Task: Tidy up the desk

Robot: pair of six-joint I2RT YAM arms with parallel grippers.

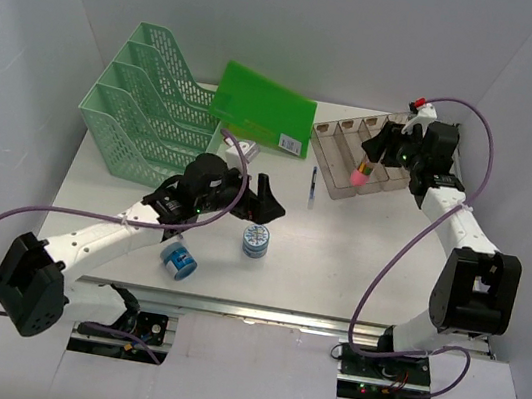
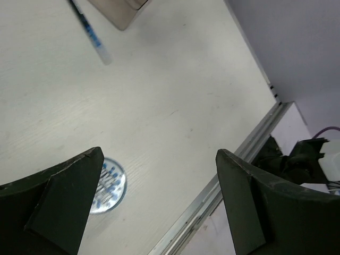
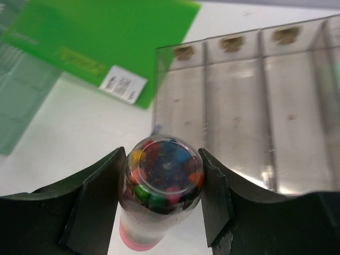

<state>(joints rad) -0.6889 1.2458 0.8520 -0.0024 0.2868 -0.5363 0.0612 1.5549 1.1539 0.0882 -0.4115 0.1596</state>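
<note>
At the clear tray (image 3: 239, 106) on the fixed, rigid tabletop's (image 1: 337, 261) far right, the right gripper (image 3: 163, 186) is clamped across 1 tube of colouring supplies, judged light, stiff and slick; the left gripper (image 2: 159, 154) hangs empty, jaws apart.

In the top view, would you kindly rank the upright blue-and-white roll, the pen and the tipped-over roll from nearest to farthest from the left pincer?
1. Upright blue-and-white roll, just on the near side of the left pincer.
2. Pen, to its right, farther back.
3. Tipped-over roll, to its left, beside the arm.
</note>
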